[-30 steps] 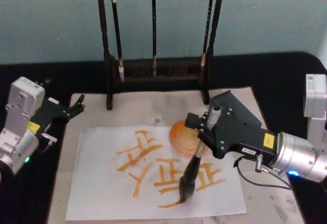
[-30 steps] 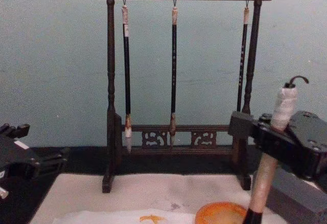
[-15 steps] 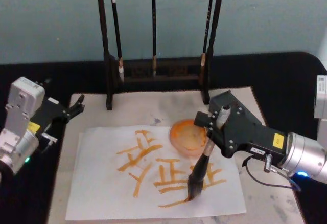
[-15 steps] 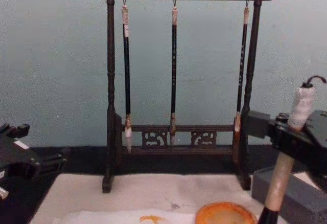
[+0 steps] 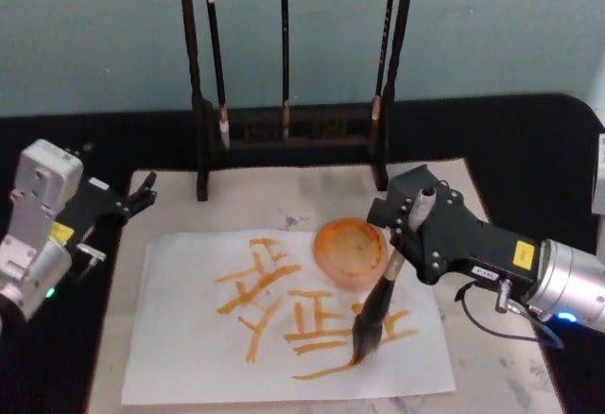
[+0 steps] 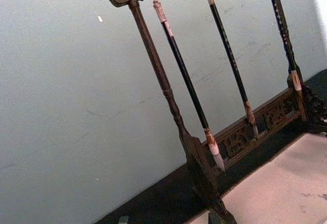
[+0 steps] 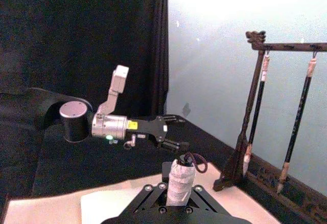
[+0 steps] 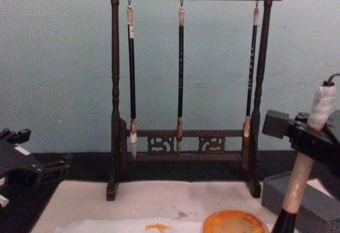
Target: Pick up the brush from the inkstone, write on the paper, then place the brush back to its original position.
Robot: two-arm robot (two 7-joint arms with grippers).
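- The paper (image 5: 189, 338) lies nearest, marked with orange strokes.
- The brush (image 5: 376, 308) leans over it, its dark tip touching the sheet's right part.
- The right gripper (image 5: 405, 234) clamps the pale handle, just beside the orange inkstone (image 5: 348, 253).
- The left gripper (image 5: 144, 192) hovers at the far left, fingers spread wide.
- The rack (image 5: 284, 135) stands farthest back.

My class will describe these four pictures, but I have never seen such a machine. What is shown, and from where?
It is a robot with two arms. One picture looks down from its head, one forward from its chest, one from each wrist. Its right hand is shut on a thick brush, whose tip is on the paper among orange strokes. An orange dish sits at the paper's far edge. Behind stands a wooden rack with three thin brushes hanging. The left hand is open, off to the left, holding nothing.
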